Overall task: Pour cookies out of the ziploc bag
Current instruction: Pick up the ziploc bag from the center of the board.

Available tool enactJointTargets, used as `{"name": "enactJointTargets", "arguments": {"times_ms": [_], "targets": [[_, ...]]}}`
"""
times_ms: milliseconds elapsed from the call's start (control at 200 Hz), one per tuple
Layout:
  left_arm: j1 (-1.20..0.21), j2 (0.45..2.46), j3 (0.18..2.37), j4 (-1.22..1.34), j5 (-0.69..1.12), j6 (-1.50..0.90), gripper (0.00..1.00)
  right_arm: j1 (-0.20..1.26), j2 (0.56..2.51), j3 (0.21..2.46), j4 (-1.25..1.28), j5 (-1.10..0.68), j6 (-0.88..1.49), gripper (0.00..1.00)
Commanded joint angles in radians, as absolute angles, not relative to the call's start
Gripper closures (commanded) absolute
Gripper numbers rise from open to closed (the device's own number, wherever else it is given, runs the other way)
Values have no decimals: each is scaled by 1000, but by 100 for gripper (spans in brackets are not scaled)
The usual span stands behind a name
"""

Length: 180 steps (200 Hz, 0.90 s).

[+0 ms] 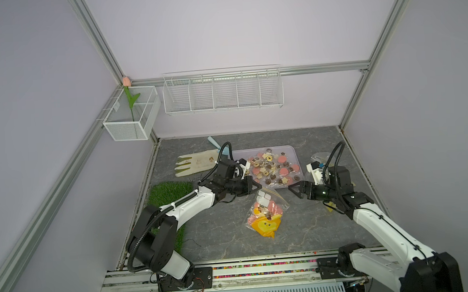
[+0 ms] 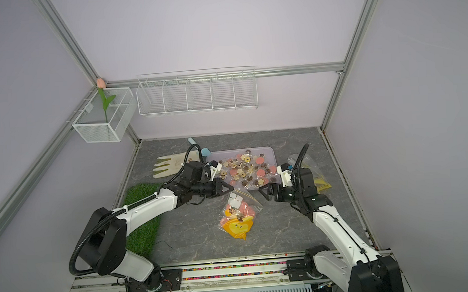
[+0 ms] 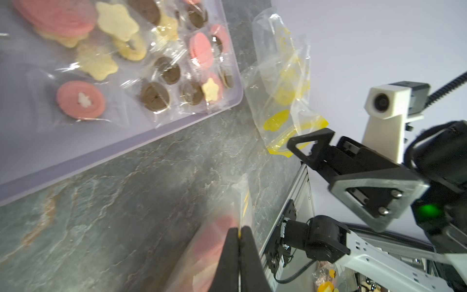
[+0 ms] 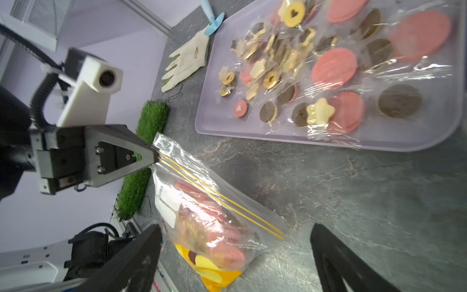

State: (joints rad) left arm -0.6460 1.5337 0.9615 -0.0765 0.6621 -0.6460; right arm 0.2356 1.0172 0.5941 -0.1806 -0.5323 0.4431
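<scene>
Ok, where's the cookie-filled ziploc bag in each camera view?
A top view: ziploc bag mid-table, on the tray's near side.
A top view: ziploc bag again mid-table, near side of tray.
Left wrist: blurred, pinched in the left end effector.
Right wrist: beside the grass mat, corner pinched.
Shared landmark: the tray.

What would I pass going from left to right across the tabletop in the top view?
grass mat → light blue scoop → tray → crumpled empty bag. Left out: the glove and the ziploc bag, which overlap their neighbours.
</scene>
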Motion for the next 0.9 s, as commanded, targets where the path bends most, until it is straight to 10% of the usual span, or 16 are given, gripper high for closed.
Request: {"name": "enactJointTargets", "arguments": {"times_ms": [0,895], "targets": [[-657,1481,1022,-167,708,-525,100,280,999,568,-84,-542,397,7],[-670,1406,1117,-445,833,-232,100,501,1031,538,111,-718,294,27]]}}
